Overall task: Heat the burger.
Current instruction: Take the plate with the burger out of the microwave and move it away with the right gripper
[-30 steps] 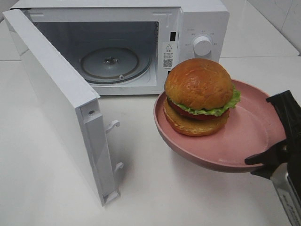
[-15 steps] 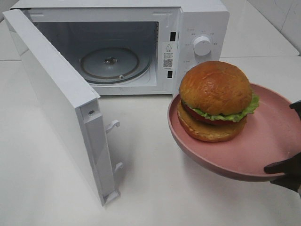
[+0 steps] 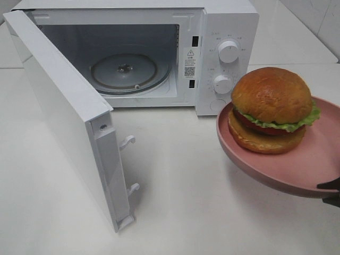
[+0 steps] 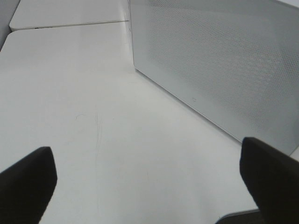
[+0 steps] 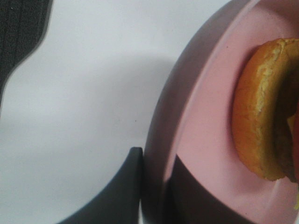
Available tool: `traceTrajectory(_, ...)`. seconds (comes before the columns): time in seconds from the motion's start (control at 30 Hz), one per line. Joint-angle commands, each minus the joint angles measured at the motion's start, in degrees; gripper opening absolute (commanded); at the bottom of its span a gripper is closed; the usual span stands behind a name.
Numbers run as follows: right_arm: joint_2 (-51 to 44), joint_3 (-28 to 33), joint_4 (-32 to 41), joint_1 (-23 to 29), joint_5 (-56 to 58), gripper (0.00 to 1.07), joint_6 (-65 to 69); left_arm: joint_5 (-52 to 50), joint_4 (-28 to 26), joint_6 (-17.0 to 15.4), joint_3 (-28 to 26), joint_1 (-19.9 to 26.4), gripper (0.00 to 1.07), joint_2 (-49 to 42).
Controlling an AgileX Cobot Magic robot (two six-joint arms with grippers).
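Note:
The burger point(image 3: 271, 106), with its golden bun and green lettuce frill, sits on a round pink plate point(image 3: 239, 154) held in the air at the right, in front of the microwave's knobs. My right gripper point(image 3: 332, 191) shows only as dark fingertips at the view's right edge. In the right wrist view the right gripper point(image 5: 156, 196) is shut on the plate's rim point(image 5: 201, 116), one finger under and one on top, and the burger point(image 5: 257, 121) lies just beyond. My left gripper point(image 4: 149, 186) is open and holds nothing, low over the table.
The white microwave point(image 3: 228, 32) stands at the back with its door point(image 3: 64, 106) swung wide toward the front left. Its glass turntable point(image 3: 125, 71) is bare. A white perforated microwave panel point(image 4: 224, 60) stands close beside the left gripper.
The plate with the burger has moved to the right, away from the microwave opening, uncovering the lower knob. The right gripper has slid almost out of the exterior view.

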Motion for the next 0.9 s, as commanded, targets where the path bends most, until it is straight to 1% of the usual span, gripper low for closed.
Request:
traceTrajectory(0.03, -0.6, -0.3, -7.0, -0.2, -1.9, 0.0, 8.0, -0.7, -0.1, -0.2, 0.2, 0.2, 1.0, -1.1)
traceTrajectory(0.07, -0.6, -0.3, -7.0, -0.2, -1.9, 0.0, 8.0, -0.7, -0.1, -0.2, 0.2, 0.2, 1.0, -1.1)
traceTrajectory(0.1, -0.6, -0.3, -10.0, -0.2, -1.1, 0.0, 12.1, -0.7, -0.1, -0.2, 0.2, 0.2, 1.0, -1.1)
traceTrajectory(0.13, -0.6, -0.3, -10.0, -0.2, -1.1, 0.0, 12.1, -0.7, -0.1, -0.2, 0.2, 0.2, 1.0, -1.1)
traceTrajectory(0.2, -0.6, -0.3, -13.6, -0.2, 0.2, 0.0, 18.3, -0.7, -0.1, -0.2, 0.2, 0.2, 1.0, -1.1)
traceTrajectory(0.23, -0.6, -0.3, -13.6, -0.2, 0.2, 0.0, 18.3, -0.7, -0.1, -0.2, 0.2, 0.2, 1.0, -1.1)
traceTrajectory(0.27, -0.5, -0.3, -15.5, -0.2, 1.0, 0.0, 22.0, -0.7, -0.1, -0.2, 0.2, 0.2, 1.0, -1.1)
traceTrajectory(0.57, -0.3, -0.3, -20.9, -0.2, 4.8, 0.0, 32.0, -0.7, -0.1, -0.2, 0.2, 0.2, 1.0, -1.1)
traceTrajectory(0.63, -0.3, -0.3, -22.5, -0.2, 6.1, 0.0, 36.8, -0.7, -0.1, -0.2, 0.2, 0.2, 1.0, -1.1)
traceTrajectory(0.67, -0.3, -0.3, -22.5, -0.2, 6.1, 0.0, 36.8, -0.7, -0.1, -0.2, 0.2, 0.2, 1.0, -1.1)
traceTrajectory(0.73, -0.3, -0.3, -25.0, -0.2, 8.1, 0.0, 43.0, -0.7, -0.1, -0.2, 0.2, 0.2, 1.0, -1.1)
traceTrajectory(0.83, -0.3, -0.3, -25.7, -0.2, 8.6, 0.0, 44.5, -0.7, -0.1, -0.2, 0.2, 0.2, 1.0, -1.1)
traceTrajectory(0.9, -0.1, -0.3, -27.7, -0.2, 10.7, 0.0, 50.4, -0.7, -0.1, -0.2, 0.2, 0.2, 1.0, -1.1)
